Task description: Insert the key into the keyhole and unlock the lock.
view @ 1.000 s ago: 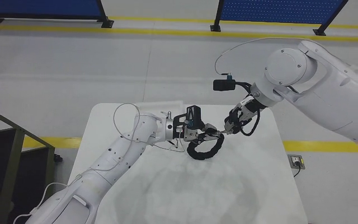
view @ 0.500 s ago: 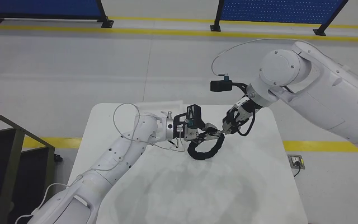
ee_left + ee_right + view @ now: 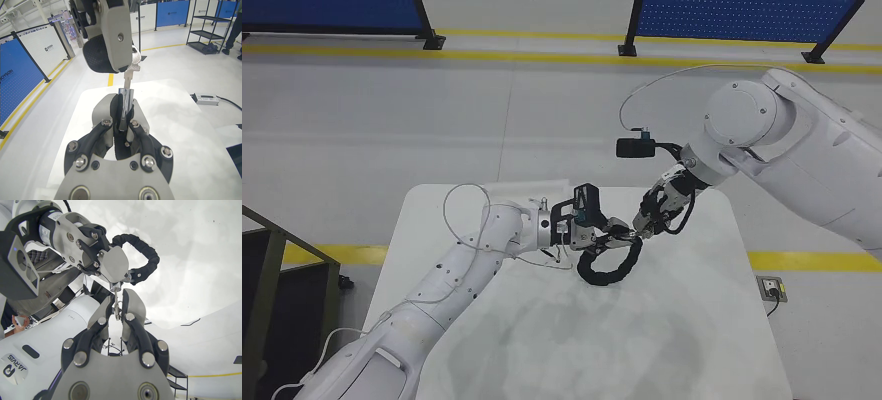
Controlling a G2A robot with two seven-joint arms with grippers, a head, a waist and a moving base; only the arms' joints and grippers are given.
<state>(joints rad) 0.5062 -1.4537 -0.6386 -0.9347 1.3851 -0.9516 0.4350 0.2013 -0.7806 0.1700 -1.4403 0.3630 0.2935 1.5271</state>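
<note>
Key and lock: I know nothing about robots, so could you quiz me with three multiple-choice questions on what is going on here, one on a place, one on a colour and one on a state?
1. Where is the tip of the key?
A. Flat on the table
B. In the end of the lock's shiny cylinder
C. Lying on the floor

2. What colour is the lock's loop?
A. Black
B. Red
C. Yellow

3. What is the left claw doing?
A. Open and empty
B. Shut on the shiny cylinder
C. Shut on the key

Answers:
1 B: in the left wrist view the blade goes straight into the cylinder's end.
2 A: its covering is black in every view.
3 B: it clamps the cylinder from both sides.
</note>
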